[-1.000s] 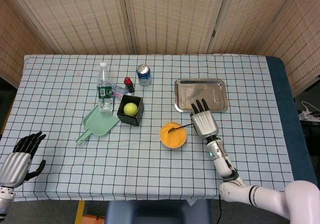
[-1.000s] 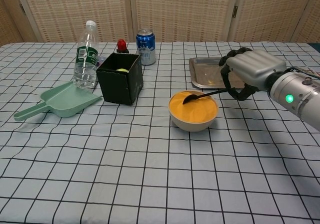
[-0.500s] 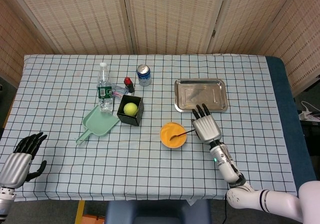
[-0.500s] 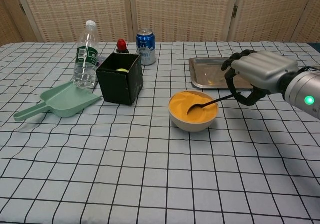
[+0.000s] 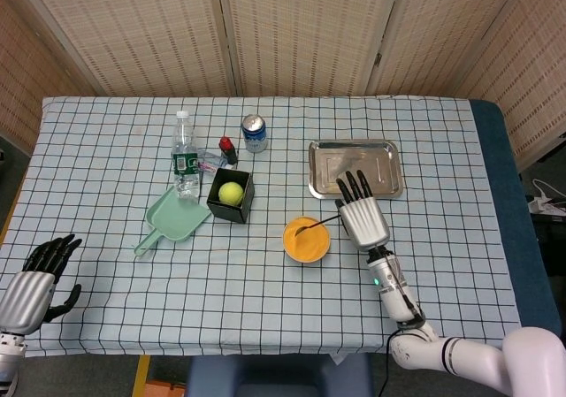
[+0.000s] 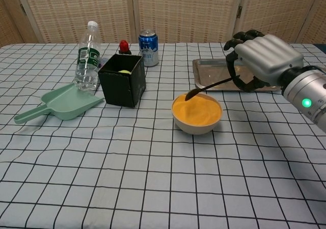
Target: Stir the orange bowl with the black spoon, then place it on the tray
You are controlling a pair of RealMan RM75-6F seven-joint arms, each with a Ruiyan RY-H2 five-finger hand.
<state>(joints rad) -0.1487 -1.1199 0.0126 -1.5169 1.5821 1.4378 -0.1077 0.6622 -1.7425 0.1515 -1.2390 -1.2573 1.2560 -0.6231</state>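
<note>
The orange bowl point(image 5: 306, 240) point(image 6: 196, 112) sits mid-table, filled with orange matter. My right hand point(image 5: 359, 213) point(image 6: 262, 59) hovers just right of it and holds the black spoon point(image 6: 210, 86) point(image 5: 316, 224) by its handle. The spoon's head is lifted just above the bowl's far rim, out of the filling. The metal tray point(image 5: 355, 168) point(image 6: 204, 75) lies behind the bowl, under and beyond the hand. My left hand point(image 5: 37, 280) hovers at the table's near left corner, fingers loosely curled, holding nothing.
A black box point(image 5: 231, 195) point(image 6: 121, 79) with a yellow-green ball point(image 5: 231, 192) stands left of the bowl. A green scoop point(image 5: 172, 217) point(image 6: 58, 103), a water bottle point(image 5: 184, 156) point(image 6: 86, 55), a blue can point(image 5: 255, 133) point(image 6: 148, 47) and a red-capped item point(image 5: 227, 148) lie further left and behind.
The right hand rose and shifted back toward the tray, lifting the spoon's head out of the orange filling to just above the bowl's rim. The left hand stayed still.
</note>
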